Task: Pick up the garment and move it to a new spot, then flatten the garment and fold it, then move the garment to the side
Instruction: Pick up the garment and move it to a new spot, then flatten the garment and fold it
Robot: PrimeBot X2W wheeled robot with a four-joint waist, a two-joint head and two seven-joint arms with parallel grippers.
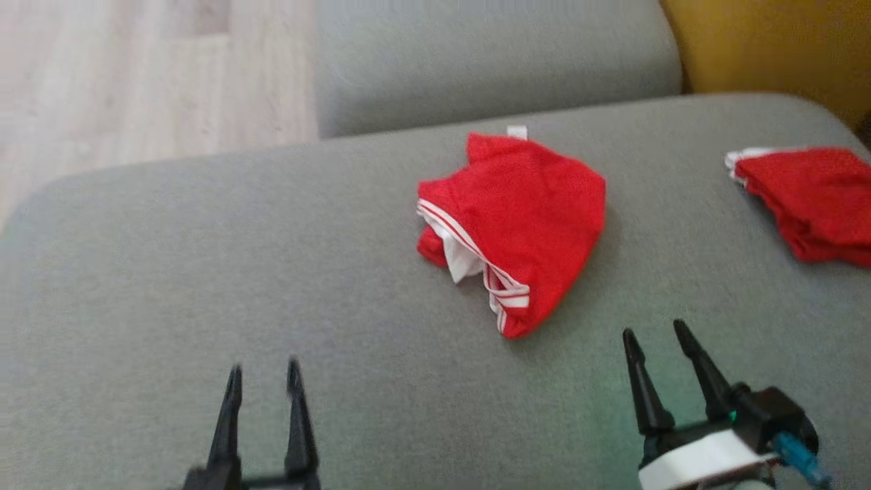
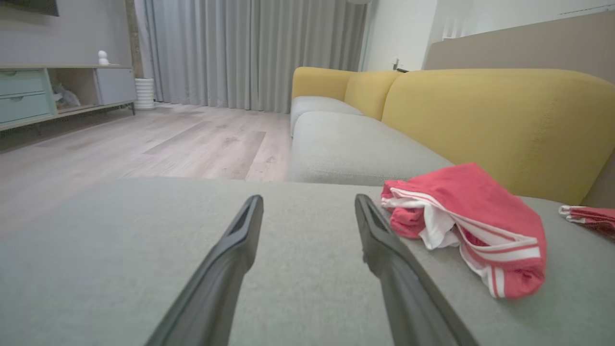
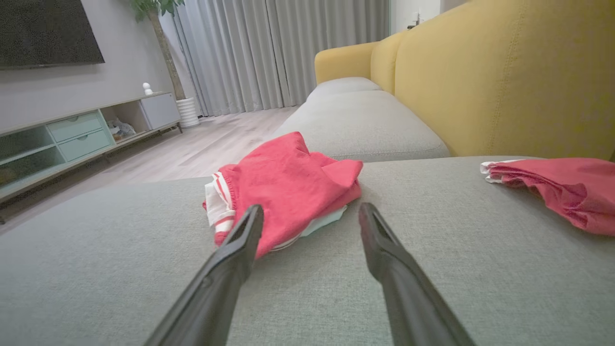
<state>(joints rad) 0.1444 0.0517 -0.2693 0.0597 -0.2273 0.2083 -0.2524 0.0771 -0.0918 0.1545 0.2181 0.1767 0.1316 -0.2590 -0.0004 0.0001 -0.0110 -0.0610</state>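
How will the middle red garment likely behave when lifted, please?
Probably floppy: the red garment lies bunched in folds, so it should drape and unfold from one pinch. Likely light, since the cloth looks thin. Its white-striped hem may dangle.

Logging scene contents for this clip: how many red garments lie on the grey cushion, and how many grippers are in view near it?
Red garments: 2 (crumpled garment in the middle of the grey cushion; second garment at its right edge)
Grippers: 2 (left gripper and right gripper, both with fingers apart and holding nothing)
Total: 4
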